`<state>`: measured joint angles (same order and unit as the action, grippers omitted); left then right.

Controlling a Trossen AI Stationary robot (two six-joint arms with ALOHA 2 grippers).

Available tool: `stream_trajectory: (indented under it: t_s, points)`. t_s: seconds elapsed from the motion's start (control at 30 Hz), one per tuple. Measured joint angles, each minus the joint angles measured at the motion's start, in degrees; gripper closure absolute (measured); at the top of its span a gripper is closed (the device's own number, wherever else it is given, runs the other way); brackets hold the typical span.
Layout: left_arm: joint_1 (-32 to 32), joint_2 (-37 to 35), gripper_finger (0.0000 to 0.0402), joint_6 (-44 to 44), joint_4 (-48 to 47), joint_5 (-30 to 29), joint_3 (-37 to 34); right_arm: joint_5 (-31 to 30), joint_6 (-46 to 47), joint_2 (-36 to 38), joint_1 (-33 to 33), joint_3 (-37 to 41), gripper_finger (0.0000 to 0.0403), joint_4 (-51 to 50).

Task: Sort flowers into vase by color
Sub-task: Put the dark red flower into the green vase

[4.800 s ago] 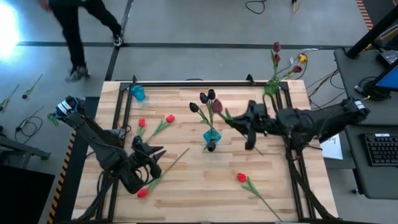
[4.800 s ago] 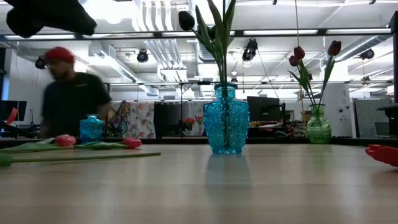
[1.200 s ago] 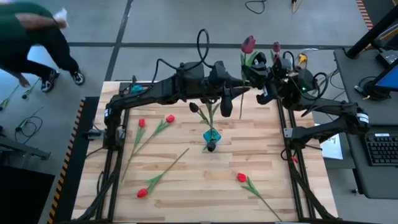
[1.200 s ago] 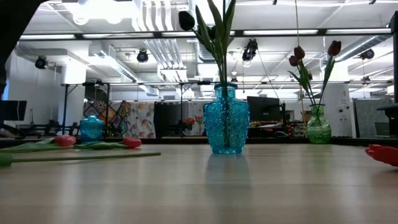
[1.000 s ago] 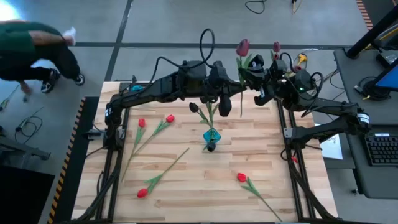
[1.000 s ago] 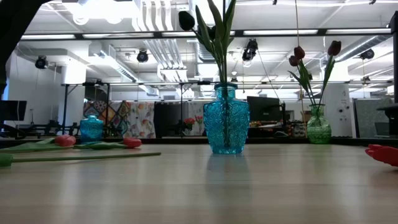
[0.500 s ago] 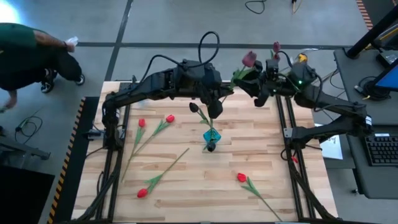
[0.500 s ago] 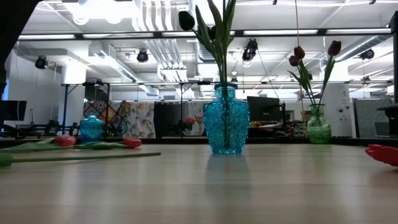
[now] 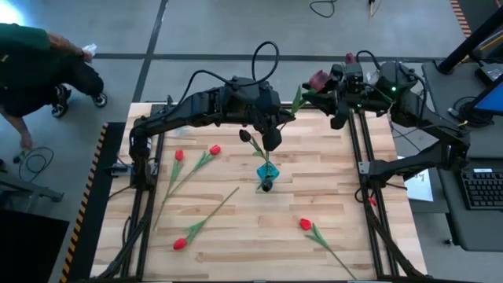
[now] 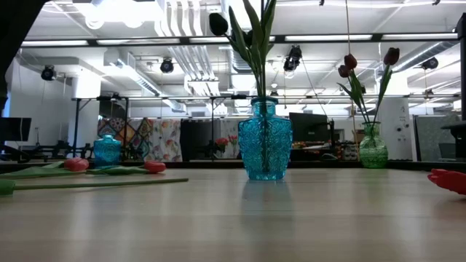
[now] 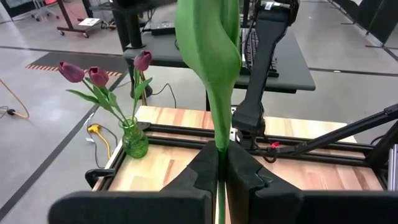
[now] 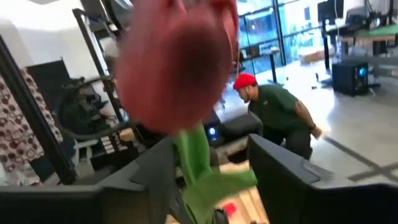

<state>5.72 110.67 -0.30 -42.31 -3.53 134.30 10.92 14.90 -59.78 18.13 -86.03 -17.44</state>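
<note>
The flowers are spread about: a maroon tulip [image 9: 317, 79] hangs in the air over the table's far edge between the two arms, its green stem clamped between the closed fingers of the left gripper [image 9: 277, 119], which the left wrist view shows pinched tight on the stem just below a broad leaf. The right gripper [image 9: 336, 86] sits right at the bloom, and in its wrist view the dark fingers [image 12: 273, 168] stand apart on either side of the blurred head and leaf, not pressing them. The wooden table [image 9: 236, 236] carries red tulips lying flat: two near the left side [image 9: 179, 156], one toward the near left [image 9: 180, 244], one toward the near right [image 9: 305, 225]. The blue glass vase [image 10: 264, 149] stands mid-table holding dark-headed tulips, directly below the left arm's reach. A green glass vase [image 11: 135, 140] with maroon tulips stands at the far right corner, and a small blue vase [image 10: 107, 151] at the far left. A person in a green top [image 9: 31, 59] bends over on the floor beyond the table.
</note>
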Motion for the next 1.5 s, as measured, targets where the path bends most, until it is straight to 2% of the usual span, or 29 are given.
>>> stream_trajectory:
  t_s: [0.37,0.57,0.7,0.8,0.87,1.1,1.2,1.4,1.5]
  points:
    - [0.0,0.0,0.0401,0.2,-0.2,-0.3,0.0,0.0,-4.7,0.0,0.0,0.0,0.0384,1.5]
    - [-0.1,-0.9,0.0376,3.0,-0.5,-0.5,-0.1,-0.8,-5.9,0.7,0.0,0.0,0.0392,0.3]
    - [0.2,-2.7,0.0336,2.6,-4.3,-0.5,0.1,-4.7,-8.0,2.7,0.0,0.0,0.0393,-2.7]
    - [0.4,-3.7,0.0297,2.2,-10.2,-4.2,0.2,-8.5,-10.1,4.9,0.0,0.0,0.0393,-6.0]
    - [0.5,-4.3,0.0271,2.5,-13.0,-6.4,0.1,-13.0,-11.8,6.4,0.0,-0.7,0.0393,-10.3]
    - [-0.1,-10.2,0.0208,4.1,-12.8,-6.5,0.2,-39.5,-15.5,10.2,0.0,-1.0,0.0393,-24.5]
    - [-0.3,-12.5,0.0199,5.4,-13.0,-6.5,0.2,-48.2,-16.2,10.5,0.0,0.3,0.0393,-27.4]
    - [-0.8,-17.1,0.02,7.3,-13.4,-6.5,0.2,-65.2,-19.0,9.7,0.1,4.0,0.0393,-27.0]
    - [-1.5,-18.2,0.0203,8.6,-14.6,-6.5,0.1,-69.6,-14.2,9.4,1.8,6.5,0.0393,-24.8]
